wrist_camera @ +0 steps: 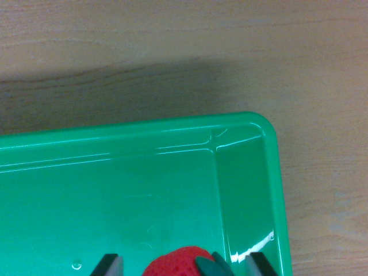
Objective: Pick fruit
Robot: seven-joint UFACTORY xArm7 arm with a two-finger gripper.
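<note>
The gripper (185,265) hung over a green tray (244,123) on a wooden table (172,46). Its fingers (110,264) stood either side of a strawberry (175,264) — gripped or not, I couldn't tell.

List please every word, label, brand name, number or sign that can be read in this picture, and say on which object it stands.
None: no readable text appears anywhere in the wrist view.
Green tray: plain plastic, only glare and a small moulded dimple, no lettering.
Red strawberry: no sticker or label.
Wooden table: only grain.
</note>
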